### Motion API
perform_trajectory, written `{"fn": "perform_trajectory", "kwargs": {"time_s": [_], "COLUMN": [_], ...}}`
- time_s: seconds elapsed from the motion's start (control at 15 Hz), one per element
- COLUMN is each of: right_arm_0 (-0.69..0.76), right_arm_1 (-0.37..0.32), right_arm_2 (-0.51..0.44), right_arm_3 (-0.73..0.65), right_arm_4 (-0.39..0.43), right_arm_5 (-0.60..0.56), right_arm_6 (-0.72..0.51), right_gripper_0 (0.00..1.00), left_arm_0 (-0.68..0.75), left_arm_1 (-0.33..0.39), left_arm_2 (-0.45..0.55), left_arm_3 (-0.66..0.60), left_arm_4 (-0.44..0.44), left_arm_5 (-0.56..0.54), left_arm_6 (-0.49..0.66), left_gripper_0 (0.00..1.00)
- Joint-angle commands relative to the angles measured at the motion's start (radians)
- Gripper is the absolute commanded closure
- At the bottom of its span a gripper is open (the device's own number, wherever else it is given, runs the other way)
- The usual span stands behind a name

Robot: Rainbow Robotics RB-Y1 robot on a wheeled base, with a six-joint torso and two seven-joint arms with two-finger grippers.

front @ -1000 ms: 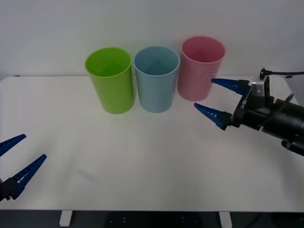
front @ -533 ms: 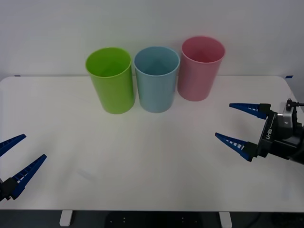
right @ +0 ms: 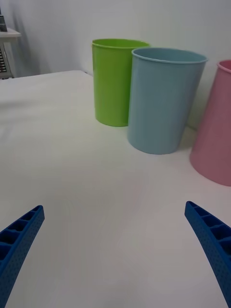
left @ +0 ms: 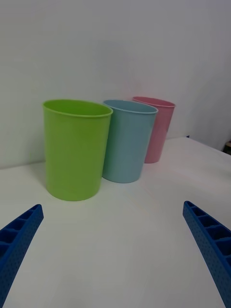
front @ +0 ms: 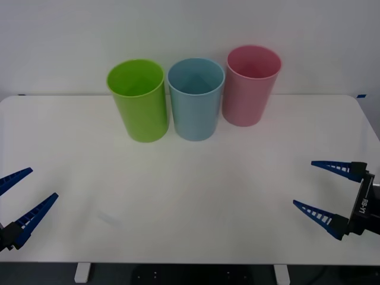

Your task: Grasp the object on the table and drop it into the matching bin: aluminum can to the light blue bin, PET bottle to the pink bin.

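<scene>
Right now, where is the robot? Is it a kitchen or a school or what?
Probably a test room or lab, not a kitchen. A plain white table stands against a bare white wall, holding just three plastic bins: lime green, light blue and pink, set up for sorting.

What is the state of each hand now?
Left hand: open, holding nothing.
Right hand: open, holding nothing.

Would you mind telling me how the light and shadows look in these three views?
Front view: even, soft light; the lime green plastic bin, light blue plastic bin and pink plastic bin cast only faint shadows on the white table. Right wrist view: no glare on the bins. Left wrist view: similarly diffuse.
</scene>
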Motion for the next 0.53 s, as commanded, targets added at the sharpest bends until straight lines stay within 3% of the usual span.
{"fn": "perform_trajectory", "kwargs": {"time_s": [0.07, 0.53], "right_arm_0": [0.055, 0.093], "right_arm_1": [0.001, 0.001], "right_arm_2": [-0.040, -0.061], "right_arm_3": [-0.002, 0.000], "right_arm_4": [-0.003, -0.003], "right_arm_5": [-0.028, -0.042], "right_arm_6": [0.007, -0.003], "right_gripper_0": [0.00, 0.00], "left_arm_0": [0.000, 0.000], "left_arm_1": [0.000, 0.000], "left_arm_2": [0.000, 0.000], "left_arm_3": [0.000, 0.000], "left_arm_4": [0.000, 0.000], "left_arm_5": [0.000, 0.000], "left_arm_6": [0.000, 0.000], "left_gripper_0": [0.00, 0.00]}}
